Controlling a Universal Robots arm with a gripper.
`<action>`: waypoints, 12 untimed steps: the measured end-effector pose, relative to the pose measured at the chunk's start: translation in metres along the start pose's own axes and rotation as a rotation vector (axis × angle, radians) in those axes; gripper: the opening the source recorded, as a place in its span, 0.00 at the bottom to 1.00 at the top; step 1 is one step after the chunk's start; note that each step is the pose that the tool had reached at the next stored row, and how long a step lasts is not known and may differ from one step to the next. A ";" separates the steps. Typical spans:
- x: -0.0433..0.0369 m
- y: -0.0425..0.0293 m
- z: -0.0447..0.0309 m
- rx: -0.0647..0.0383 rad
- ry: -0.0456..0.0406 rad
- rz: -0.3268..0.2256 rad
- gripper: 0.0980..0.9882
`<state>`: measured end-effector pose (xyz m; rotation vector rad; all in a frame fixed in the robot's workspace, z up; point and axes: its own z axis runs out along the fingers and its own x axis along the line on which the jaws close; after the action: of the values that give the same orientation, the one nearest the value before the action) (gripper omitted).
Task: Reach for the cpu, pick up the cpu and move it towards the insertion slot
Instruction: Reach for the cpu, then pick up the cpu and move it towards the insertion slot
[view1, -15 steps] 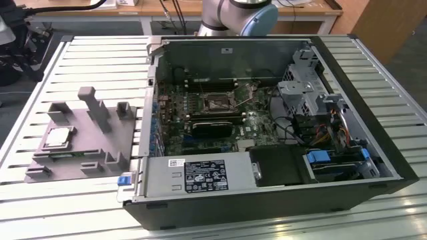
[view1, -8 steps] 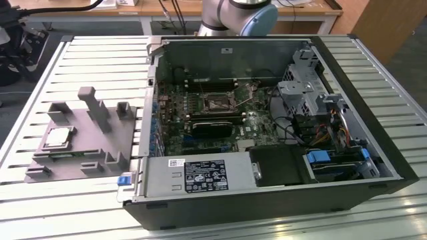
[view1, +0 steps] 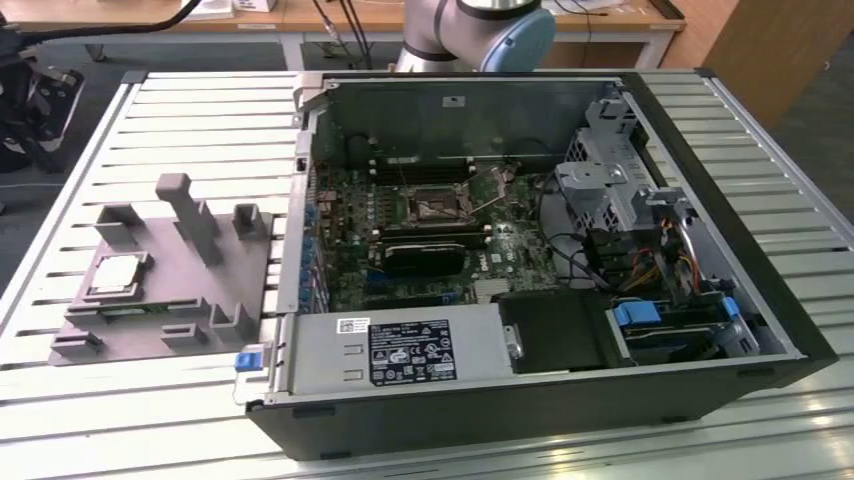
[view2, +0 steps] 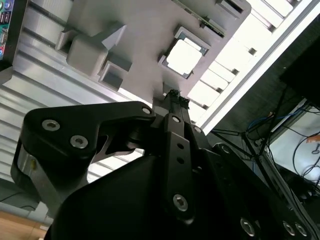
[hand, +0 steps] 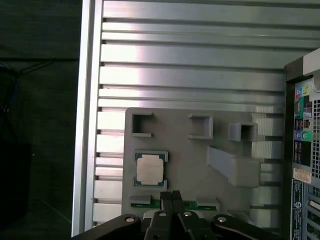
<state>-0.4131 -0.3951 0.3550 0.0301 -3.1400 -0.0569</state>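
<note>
Black gripper (hand: 170, 196), fingertips together, hovers near the small silvery square cpu (hand: 150, 168) on the grey plastic tray (hand: 185, 165), nine o'clock of the shiny-framed insertion slot (view1: 438, 208) in the exterior view

Cpu (view1: 118, 272) on tray (view1: 176, 285), beside computer case (view1: 534, 412)

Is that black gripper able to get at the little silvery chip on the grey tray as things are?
Probably yes. The cpu lies uncovered in its recess on the grey tray, the tray's upright posts stand off to the side, and the gripper hangs close by. Its jaws look shut, though.
</note>
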 end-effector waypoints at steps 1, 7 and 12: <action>0.0007 -0.0012 0.0007 0.000 -0.0001 0.000 0.01; 0.0025 -0.0119 0.0086 0.000 -0.0002 -0.001 0.08; 0.0033 -0.0153 0.0176 0.000 0.0029 -0.002 0.28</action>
<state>-0.4162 -0.4098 0.3369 0.0326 -3.1371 -0.0570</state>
